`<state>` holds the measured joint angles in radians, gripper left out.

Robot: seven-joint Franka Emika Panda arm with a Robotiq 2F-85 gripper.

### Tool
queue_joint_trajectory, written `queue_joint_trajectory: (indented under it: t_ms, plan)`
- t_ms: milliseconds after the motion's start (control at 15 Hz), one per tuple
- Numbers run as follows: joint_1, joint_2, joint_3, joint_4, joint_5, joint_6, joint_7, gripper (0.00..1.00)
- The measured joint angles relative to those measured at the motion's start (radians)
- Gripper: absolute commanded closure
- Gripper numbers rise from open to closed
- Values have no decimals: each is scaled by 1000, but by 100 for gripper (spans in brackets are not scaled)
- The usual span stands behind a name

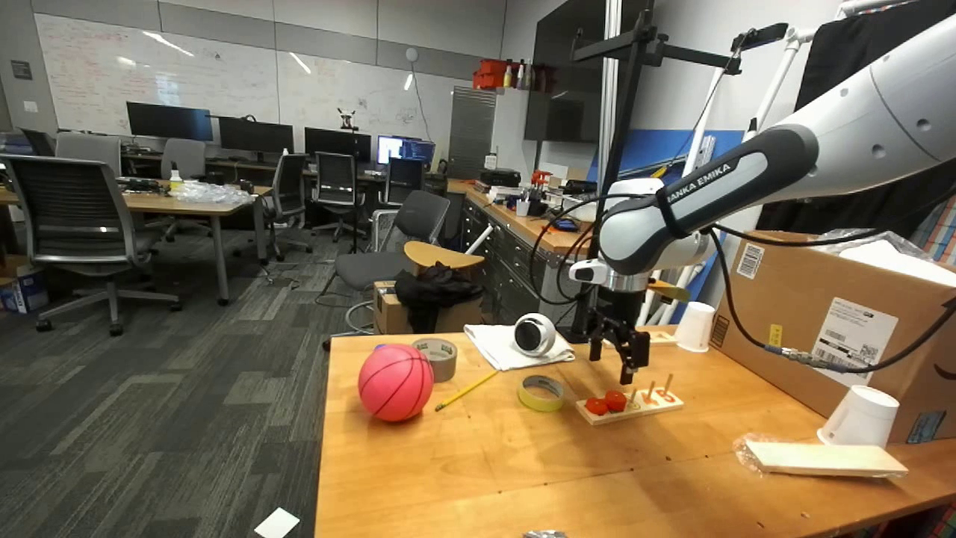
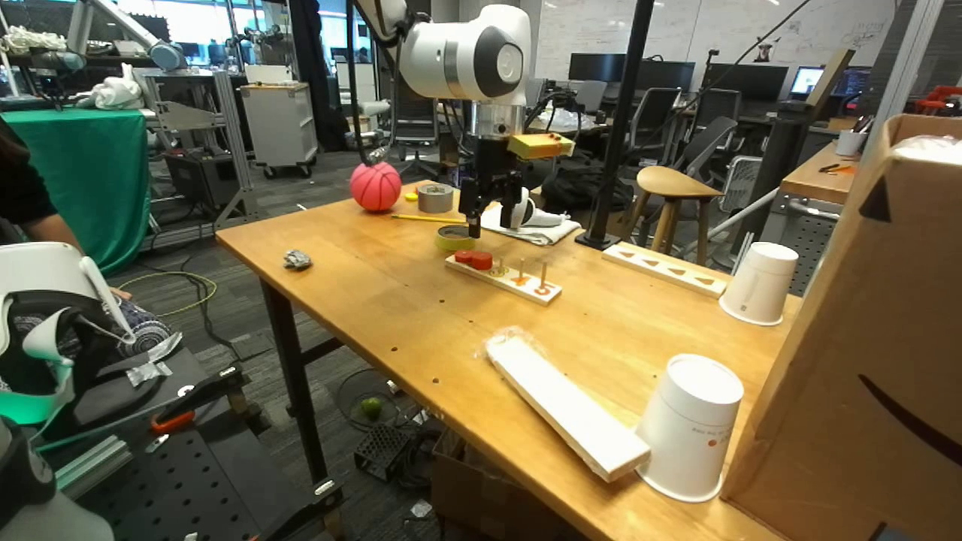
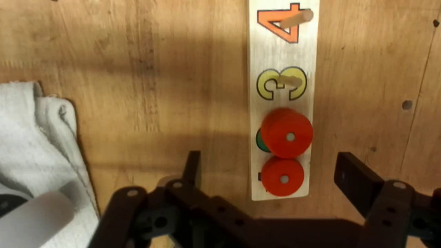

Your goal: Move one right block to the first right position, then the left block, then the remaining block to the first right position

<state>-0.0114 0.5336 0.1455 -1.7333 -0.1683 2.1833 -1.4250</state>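
1. Above the worktop (image 2: 361, 293), your gripper (image 2: 494, 224) hangs released, its fingers (image 3: 358, 182) spread wide, one to each side of the number board (image 3: 284, 55) in the wrist view.
2. Well in from the worktop's edges, that board lies flat, with bare pegs (image 3: 297, 19) at the 3 (image 3: 264, 84) and the 4 (image 3: 268, 16) in your wrist view.
3. On the end peg (image 3: 284, 179), nearest the yellow tape roll (image 1: 541, 404), you have the lower red block (image 3: 274, 181), the peg showing at its centre.
4. Just beside it, over a partly hidden green numeral (image 3: 263, 142), sits the taller red block (image 3: 280, 139); you cannot tell whether it is one piece or a stack.
5. Near the worktop's left edge in an exterior view, you see a pink basketball (image 1: 396, 382), with a grey tape roll (image 1: 442, 365) just beside it.
6. By the far edge there, a white cloth (image 1: 489, 345) carries a white device (image 1: 536, 335).
7. Opposite that left edge, two upturned cups (image 1: 694, 329) stand by a cardboard box (image 1: 792, 299), the nearer one with a pale wooden bar (image 1: 825, 458) just beside it.
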Motion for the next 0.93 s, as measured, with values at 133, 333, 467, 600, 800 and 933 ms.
queue_joint_trajectory:
  t_ms: [133, 333, 467, 600, 800, 933]
  plan:
    - [-16, 22, 0, 19, 16, 0, -27, 0]
    - [-25, 40, 4, 33, 44, 1, -60, 0]
    - [-24, 41, 9, 33, 47, 1, -68, 0]
    - [-23, 41, 13, 33, 49, 1, -71, 0]
    - [-19, 41, 14, 29, 49, 4, -71, 0]
    - [-18, 41, 12, 22, 48, 6, -71, 0]
